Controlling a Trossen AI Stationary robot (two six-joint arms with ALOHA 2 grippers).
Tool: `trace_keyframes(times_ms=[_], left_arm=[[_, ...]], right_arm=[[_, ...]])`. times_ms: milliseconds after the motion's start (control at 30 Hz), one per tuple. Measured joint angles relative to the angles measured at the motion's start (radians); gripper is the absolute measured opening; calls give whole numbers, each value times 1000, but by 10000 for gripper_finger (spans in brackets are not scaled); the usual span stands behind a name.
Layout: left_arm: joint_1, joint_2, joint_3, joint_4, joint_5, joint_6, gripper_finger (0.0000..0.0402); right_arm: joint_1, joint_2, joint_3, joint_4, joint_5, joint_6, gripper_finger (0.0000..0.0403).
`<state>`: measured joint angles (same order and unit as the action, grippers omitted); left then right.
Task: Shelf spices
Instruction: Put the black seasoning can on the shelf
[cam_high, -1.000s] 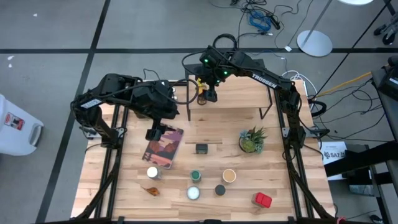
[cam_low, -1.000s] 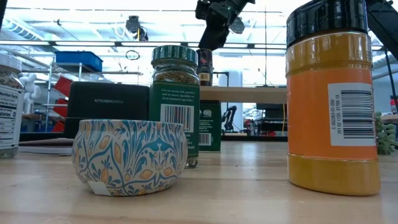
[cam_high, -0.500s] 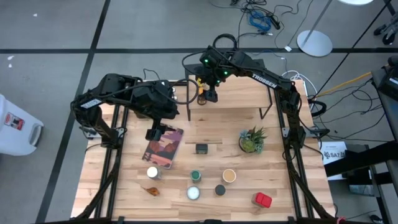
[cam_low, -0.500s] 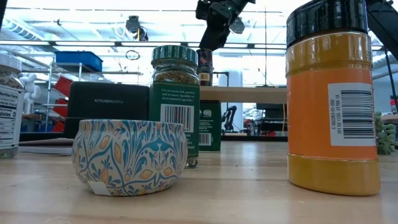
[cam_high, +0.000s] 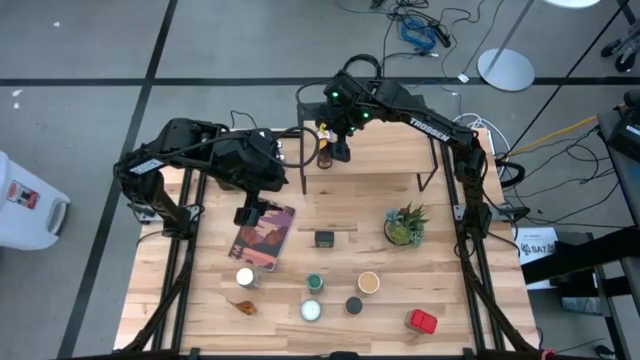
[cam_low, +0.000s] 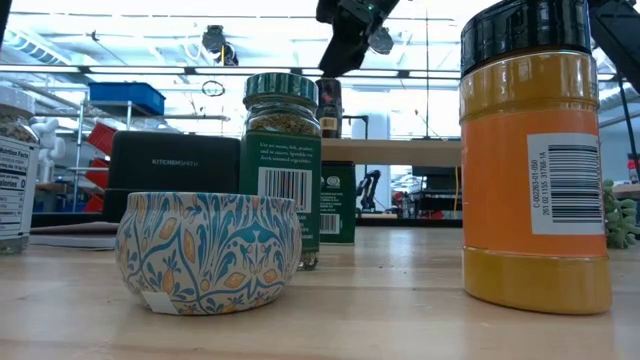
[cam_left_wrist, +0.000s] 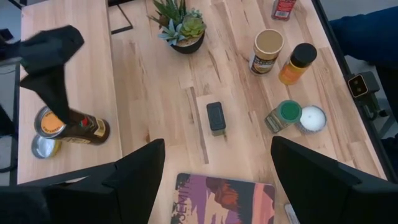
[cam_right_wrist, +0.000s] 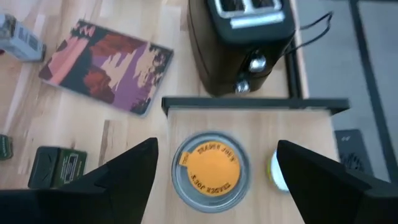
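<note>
Directly beneath the right gripper (cam_right_wrist: 214, 180) stands a dark spice jar with an orange lid (cam_right_wrist: 208, 165) on the wooden shelf (cam_right_wrist: 249, 205); the jaws are spread wide and hang above the jar, holding nothing. Just beside that jar, toward the shelf's end, a yellow-sided tin (cam_right_wrist: 278, 171) peeks out. Past the shelf's edge from this gripper sits the black two-slot toaster (cam_right_wrist: 239, 37), and farther off lies the reddish-covered book (cam_right_wrist: 106, 65).

The left gripper (cam_left_wrist: 214, 180) waits with its fingers wide apart and empty, hovering over that book. Just beyond it lies a small dark green tin (cam_left_wrist: 216, 117). Farther out are a green-lidded jar (cam_left_wrist: 283, 115) touching a round white tin (cam_left_wrist: 313, 118), then an orange bottle with a black cap (cam_left_wrist: 297, 62) beside a tan-lidded jar (cam_left_wrist: 266, 50). The potted succulent (cam_left_wrist: 181, 28) and a red-topped spice (cam_left_wrist: 283, 7) lie farthest away.

From above, a white-capped jar (cam_high: 245, 277) stands on the table just past the book's near corner.
</note>
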<state>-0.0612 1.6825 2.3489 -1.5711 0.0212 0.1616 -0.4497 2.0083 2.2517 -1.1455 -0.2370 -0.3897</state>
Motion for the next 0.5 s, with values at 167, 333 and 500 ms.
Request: trace_keyframes(times_ms=[167,333,500], left_arm=[[0,0,0,0,0,0,303],[0,0,0,0,0,-3,303],[0,0,0,0,-14,-1,303]], right_arm=[[-11,-50,0,45,-2,-18,315],[-64,-128,0,39,3,-16,315],[-139,-169,1,-16,45,19,315]])
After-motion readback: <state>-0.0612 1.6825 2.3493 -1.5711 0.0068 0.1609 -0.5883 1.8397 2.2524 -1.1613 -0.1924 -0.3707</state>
